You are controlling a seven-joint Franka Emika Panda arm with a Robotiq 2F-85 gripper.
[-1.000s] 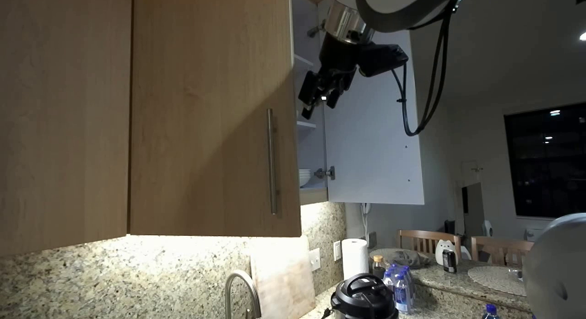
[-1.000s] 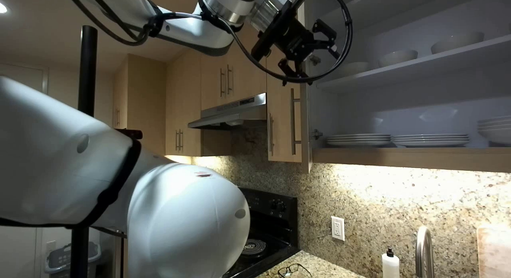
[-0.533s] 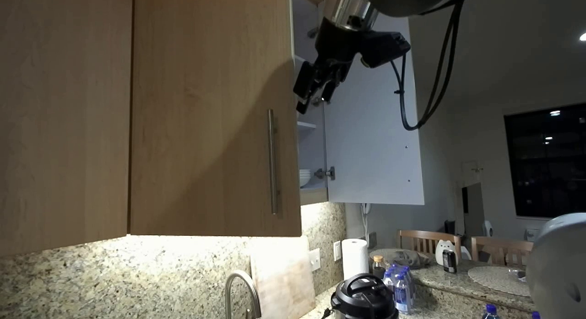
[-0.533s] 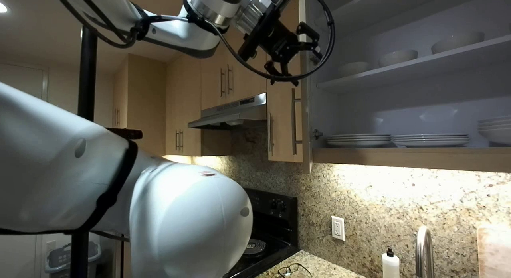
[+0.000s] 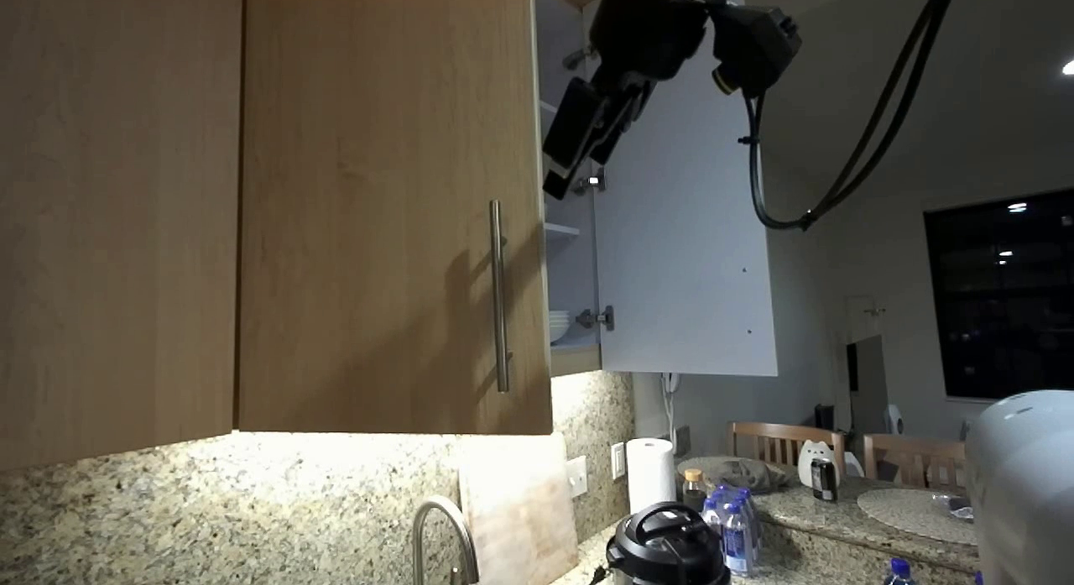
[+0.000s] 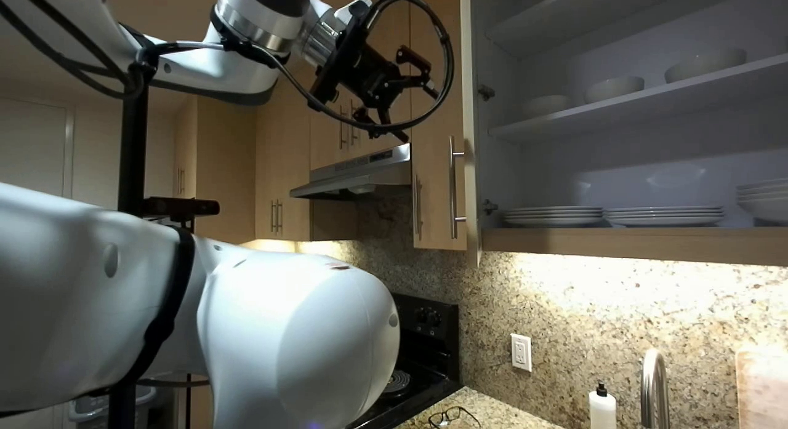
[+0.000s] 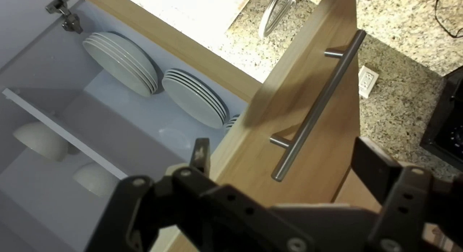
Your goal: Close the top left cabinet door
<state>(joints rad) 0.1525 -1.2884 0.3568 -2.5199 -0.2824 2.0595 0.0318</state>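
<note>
The top left cabinet door [image 5: 361, 190] is a light-brown wood-grain panel with a slim vertical metal bar handle [image 5: 498, 295]. It stands open, seen nearly edge-on in an exterior view [image 6: 470, 127], with its handle [image 6: 453, 189] on the outer face. My gripper [image 5: 579, 172] is high near the door's free edge; it also shows on the outer-face side [image 6: 418, 113]. In the wrist view my gripper [image 7: 284, 154] is open and empty, jaws wide apart. The door [image 7: 314, 150] and handle [image 7: 318, 103] lie beyond the fingers, with no visible contact.
A pale white-grey door panel [image 5: 684, 249] also stands open. Inside the cabinet are stacked plates [image 6: 553, 216] and bowls [image 6: 614, 89]. A range hood [image 6: 354, 170] is beside the door. Below are a faucet [image 5: 445, 526], a black cooker [image 5: 669, 543] and bottles [image 5: 735, 539].
My gripper has moved away from the cabinet opening toward the door's outer-face side and closer to an exterior camera. Its shadow has shifted over the handle. The door has not moved.
</note>
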